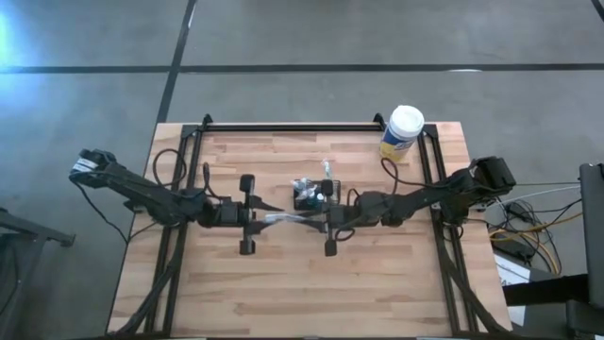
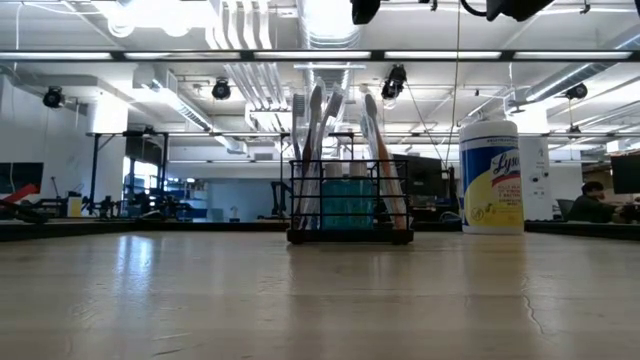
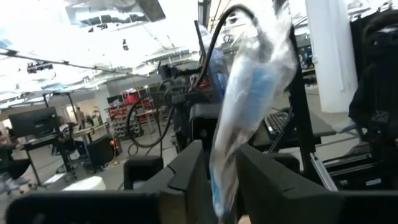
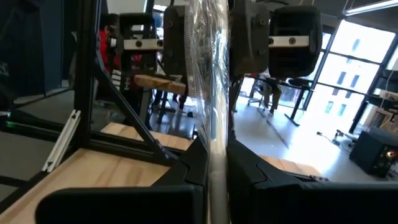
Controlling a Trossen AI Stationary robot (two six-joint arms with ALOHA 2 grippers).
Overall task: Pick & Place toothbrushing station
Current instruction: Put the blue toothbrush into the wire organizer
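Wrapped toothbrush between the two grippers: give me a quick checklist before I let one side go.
1. Right gripper shut on the wrapped toothbrush: ok.
2. Left gripper closed on the same wrap: not yet, it is still closing with the wrap between its fingers.
3. Grip reaches the brush itself, not just loose wrap: cannot tell.
4. Caddy upright on the table: ok.
5. Free slot in the caddy: cannot tell; brushes stand in it.
6. Canister apart from the caddy: ok.
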